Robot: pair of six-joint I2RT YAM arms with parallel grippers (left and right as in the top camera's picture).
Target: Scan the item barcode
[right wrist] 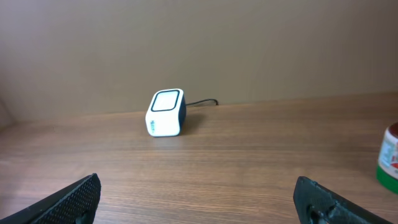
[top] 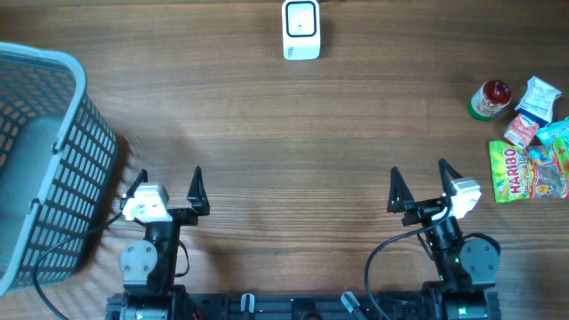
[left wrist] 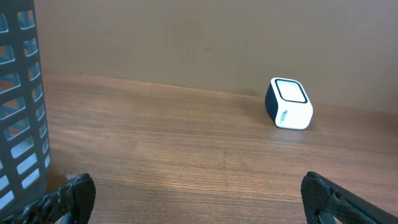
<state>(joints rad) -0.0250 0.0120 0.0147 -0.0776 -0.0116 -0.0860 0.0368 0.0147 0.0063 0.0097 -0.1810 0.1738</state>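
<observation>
Wood-grain counter (top: pixel 293 133) runs bare across the middle, with everything pushed to the edges. Nearest me, the two arms hover at the front edge. The left gripper (top: pixel 166 188) has its fingers spread wide with nothing between them, and the right gripper (top: pixel 418 185) is just as wide and just as empty. Hard by the left arm stands a grey plastic basket (top: pixel 44 160). Off to the right, close beside the right arm, lies the heap of goods: a gummy sweets bag (top: pixel 516 173), a small red-lidded jar (top: pixel 490 99), and a few other packets (top: pixel 539 100) crowded against them. Farthest back, at the middle of the rear edge, sits the white scanner (top: pixel 301 29), its window facing up.

The risk I see is the heap itself. The packets touch and overlap, so fingers closing on one may drag or pinch a neighbour. A crinkly bag could also fold over its barcode, or reach the scanner wrong side down.
</observation>
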